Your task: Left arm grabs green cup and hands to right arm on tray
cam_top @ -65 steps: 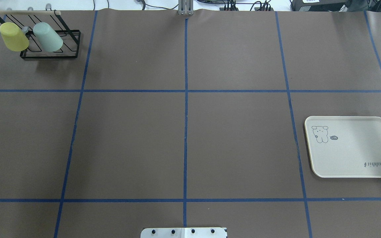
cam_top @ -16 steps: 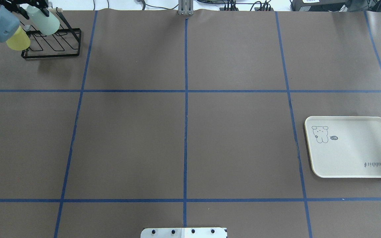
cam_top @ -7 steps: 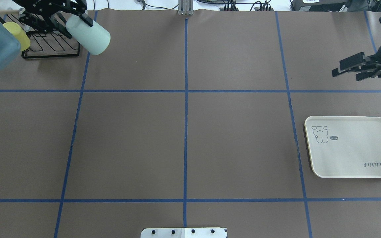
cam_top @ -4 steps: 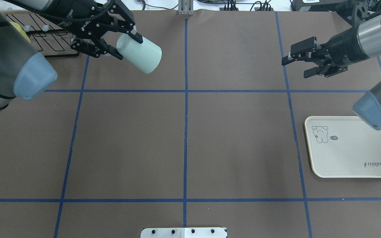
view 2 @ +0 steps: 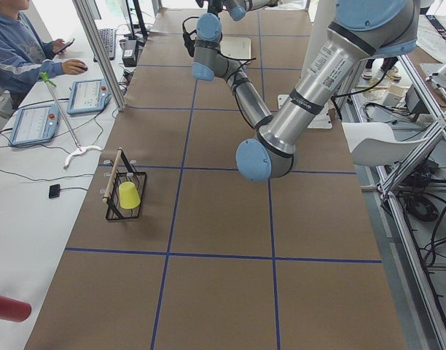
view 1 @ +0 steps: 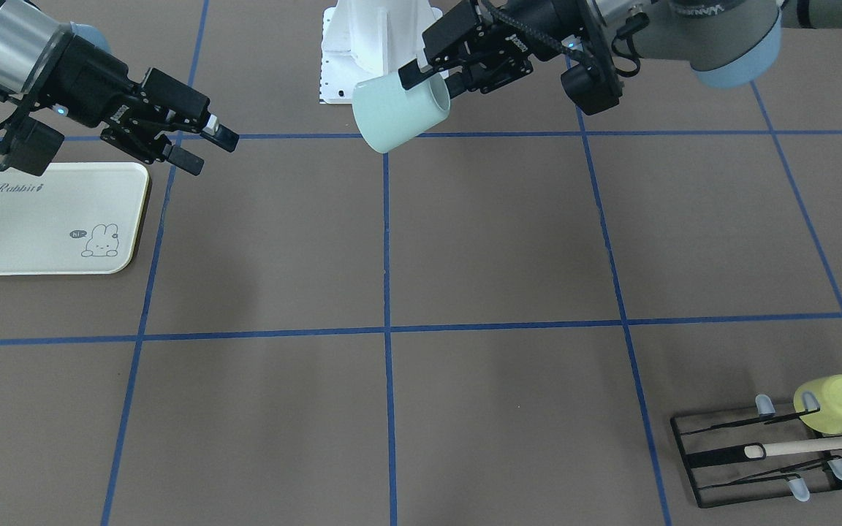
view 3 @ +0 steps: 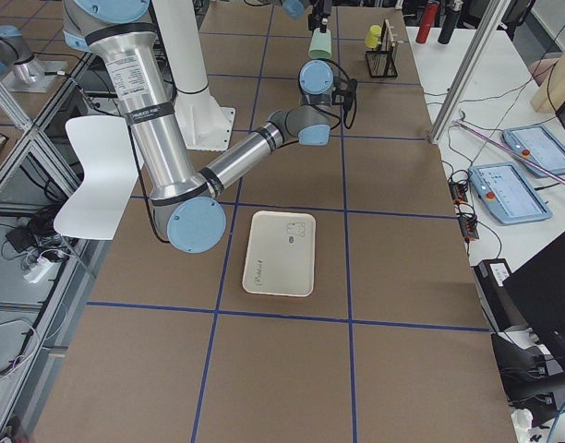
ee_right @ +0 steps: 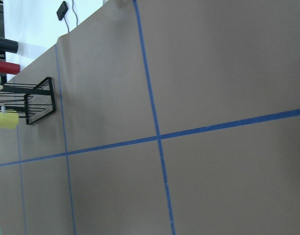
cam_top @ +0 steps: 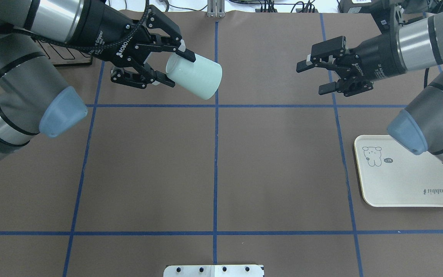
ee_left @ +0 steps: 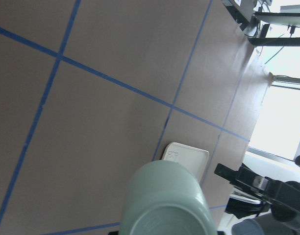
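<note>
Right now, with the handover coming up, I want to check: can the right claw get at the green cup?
Probably yes. The right claw is open and faces the green cup, whose far end sticks out free of the left claw; nothing shows in the gap between them.

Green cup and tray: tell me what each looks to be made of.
Green cup: likely plastic, with a smooth wall, a soft sheen and an even pale mint colour. Tray: probably plastic or melamine, matte cream, with a moulded raised rim, rounded corners and a printed drawing. Neither is certain.
</note>
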